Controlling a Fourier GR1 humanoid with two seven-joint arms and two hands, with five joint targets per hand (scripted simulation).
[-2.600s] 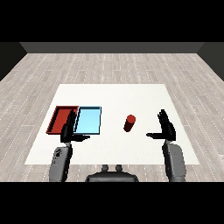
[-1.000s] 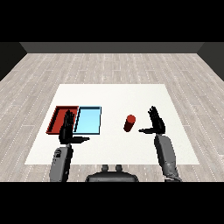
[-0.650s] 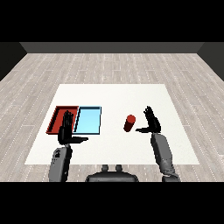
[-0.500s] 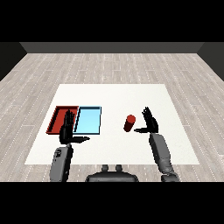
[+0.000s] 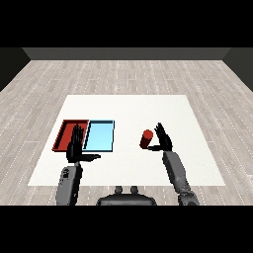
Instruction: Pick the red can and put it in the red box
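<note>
White table (image 5: 128,106), grey plank floor (image 5: 123,74); right hand (image 5: 163,139) seemingly beside red can (image 5: 147,139).

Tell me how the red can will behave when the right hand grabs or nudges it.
The red can stands upright and narrow, so a sideways nudge from the right hand could tip it. Its round body would probably roll once down. It looks rigid, likely keeping its shape when gripped.

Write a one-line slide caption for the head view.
Open right hand beside the upright red can, not yet gripping; left hand open near the red tray.
</note>
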